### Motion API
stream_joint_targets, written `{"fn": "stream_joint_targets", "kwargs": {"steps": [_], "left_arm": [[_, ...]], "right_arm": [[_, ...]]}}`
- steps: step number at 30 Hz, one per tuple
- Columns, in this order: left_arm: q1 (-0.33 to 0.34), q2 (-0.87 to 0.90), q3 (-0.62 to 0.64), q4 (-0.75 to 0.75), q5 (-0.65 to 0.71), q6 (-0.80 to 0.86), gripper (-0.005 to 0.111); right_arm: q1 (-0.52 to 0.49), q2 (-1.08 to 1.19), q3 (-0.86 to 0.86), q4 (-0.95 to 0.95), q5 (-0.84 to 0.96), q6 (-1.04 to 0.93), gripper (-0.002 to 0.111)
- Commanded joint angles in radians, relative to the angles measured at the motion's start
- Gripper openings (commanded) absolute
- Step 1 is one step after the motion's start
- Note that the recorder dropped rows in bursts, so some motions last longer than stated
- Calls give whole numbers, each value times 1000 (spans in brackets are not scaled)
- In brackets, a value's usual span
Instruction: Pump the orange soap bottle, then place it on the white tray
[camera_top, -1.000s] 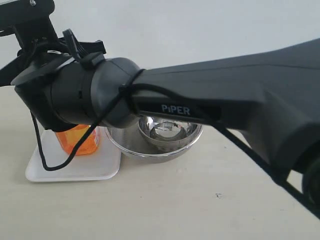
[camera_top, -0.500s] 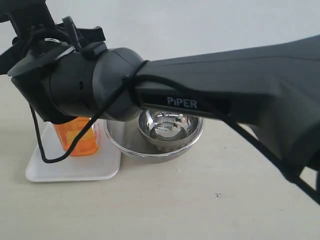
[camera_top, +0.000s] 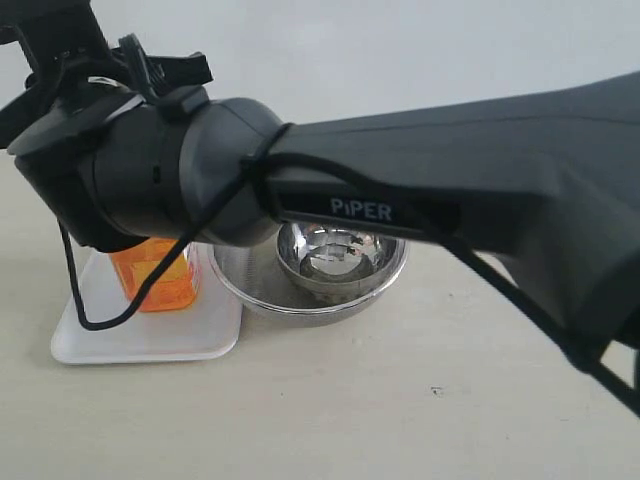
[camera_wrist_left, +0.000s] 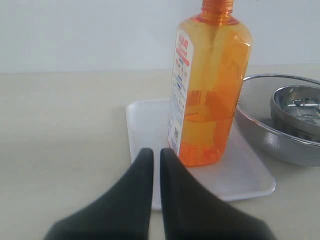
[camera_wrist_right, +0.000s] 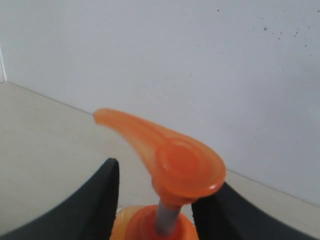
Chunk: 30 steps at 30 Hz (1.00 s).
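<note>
Orange see-through plastic soap bottle (camera_wrist_left: 210, 95) is already sitting on your flat white tray (camera_wrist_left: 145, 125). Your right claw (camera_wrist_right: 167, 172) is straddling its neck, can't tell if it's squeezing; left claw (camera_wrist_left: 152, 151) is idling clenched, empty.

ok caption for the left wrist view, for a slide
Orange soap bottle upright on the white tray, mesh bowl beside it, left gripper closed in front.
</note>
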<state>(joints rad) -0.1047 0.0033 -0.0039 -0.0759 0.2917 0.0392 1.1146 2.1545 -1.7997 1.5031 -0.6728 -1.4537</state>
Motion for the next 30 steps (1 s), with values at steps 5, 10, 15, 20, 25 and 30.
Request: {"fn": "stream_joint_targets", "kwargs": {"steps": [5, 10, 15, 20, 25, 30], "left_arm": [[2, -3, 4, -11, 1, 6, 5], [2, -3, 4, -11, 1, 6, 5], [2, -3, 4, -11, 1, 6, 5], [2, -3, 4, -11, 1, 6, 5], [2, -3, 4, -11, 1, 6, 5], [2, -3, 4, -11, 1, 6, 5]], "right_arm": [[2, -19, -4, 8, 50, -14, 41], [2, -19, -4, 8, 50, -18, 61], [2, -19, -4, 11, 19, -18, 68], [2, -19, -4, 12, -5, -18, 69], [2, -19, -4, 34, -16, -3, 88], [2, -19, -4, 37, -9, -1, 93]]}}
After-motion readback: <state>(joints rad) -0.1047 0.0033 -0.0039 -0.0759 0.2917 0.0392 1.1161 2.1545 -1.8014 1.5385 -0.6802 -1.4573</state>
